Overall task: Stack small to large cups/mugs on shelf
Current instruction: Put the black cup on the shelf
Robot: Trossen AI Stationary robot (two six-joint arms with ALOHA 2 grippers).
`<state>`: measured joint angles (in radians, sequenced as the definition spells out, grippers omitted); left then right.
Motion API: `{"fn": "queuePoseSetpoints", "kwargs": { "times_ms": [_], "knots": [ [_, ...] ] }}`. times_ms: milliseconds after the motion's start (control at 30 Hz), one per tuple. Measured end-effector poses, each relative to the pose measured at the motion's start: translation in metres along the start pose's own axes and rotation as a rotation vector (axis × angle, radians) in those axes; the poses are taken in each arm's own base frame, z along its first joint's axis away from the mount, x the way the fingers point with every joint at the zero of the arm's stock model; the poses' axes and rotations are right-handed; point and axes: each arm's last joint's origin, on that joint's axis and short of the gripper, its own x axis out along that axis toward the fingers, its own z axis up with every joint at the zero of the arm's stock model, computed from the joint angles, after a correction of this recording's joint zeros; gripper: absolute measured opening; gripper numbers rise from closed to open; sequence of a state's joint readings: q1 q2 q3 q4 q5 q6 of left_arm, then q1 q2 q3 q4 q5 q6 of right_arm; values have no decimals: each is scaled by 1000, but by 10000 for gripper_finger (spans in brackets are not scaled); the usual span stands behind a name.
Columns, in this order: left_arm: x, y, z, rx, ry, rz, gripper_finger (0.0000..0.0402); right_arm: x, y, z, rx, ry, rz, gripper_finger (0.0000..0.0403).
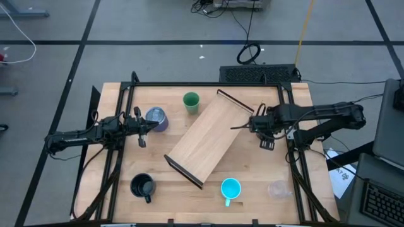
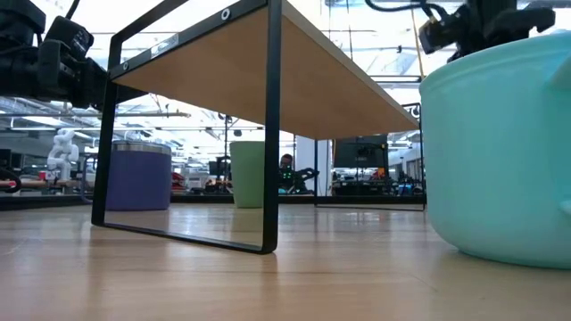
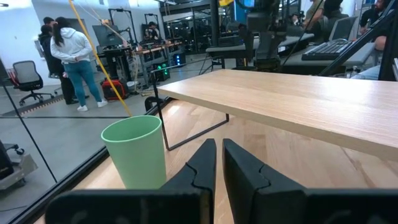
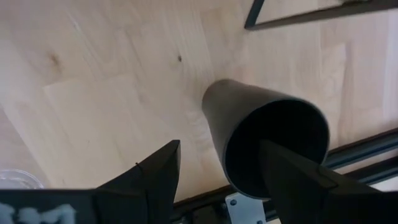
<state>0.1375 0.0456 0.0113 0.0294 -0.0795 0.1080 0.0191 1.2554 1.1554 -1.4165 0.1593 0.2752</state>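
The light-wood shelf (image 1: 208, 142) stands slantwise at mid table on its black end brackets. The green cup (image 1: 191, 101) stands beyond it, and the purplish-grey mug (image 1: 156, 118) to its left. The squat black mug (image 1: 142, 186), the cyan mug (image 1: 230, 188) and the clear cup (image 1: 278, 188) stand near the front edge. My left gripper (image 3: 219, 167) is shut and empty, raised beside the purplish-grey mug, facing the green cup (image 3: 137, 151). My right gripper (image 4: 221, 177) is open just above the upright tall black mug (image 4: 267, 134). One finger is over the mug's mouth and the other is outside its wall.
A black frame rail (image 1: 208, 84) runs around the tabletop. Bare wood lies between the shelf and the front cups. People stand in the room beyond the table (image 3: 71, 59).
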Motion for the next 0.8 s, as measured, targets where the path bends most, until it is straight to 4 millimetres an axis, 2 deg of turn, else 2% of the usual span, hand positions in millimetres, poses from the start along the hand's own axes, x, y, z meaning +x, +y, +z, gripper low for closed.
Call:
{"fn": "queuePoseSetpoints", "kwargs": {
  "times_ms": [233, 400, 800],
  "knots": [
    [0, 0, 0, 0, 0, 0, 31, 13, -4, -2, 29, 45, -10, 209],
    [0, 0, 0, -1, 0, 0, 31, 22, -5, -3, 29, 54, -10, 193],
    [0, 0, 0, -7, 0, 0, 31, 27, -4, -3, 21, 55, -9, 171]
  ]
}}
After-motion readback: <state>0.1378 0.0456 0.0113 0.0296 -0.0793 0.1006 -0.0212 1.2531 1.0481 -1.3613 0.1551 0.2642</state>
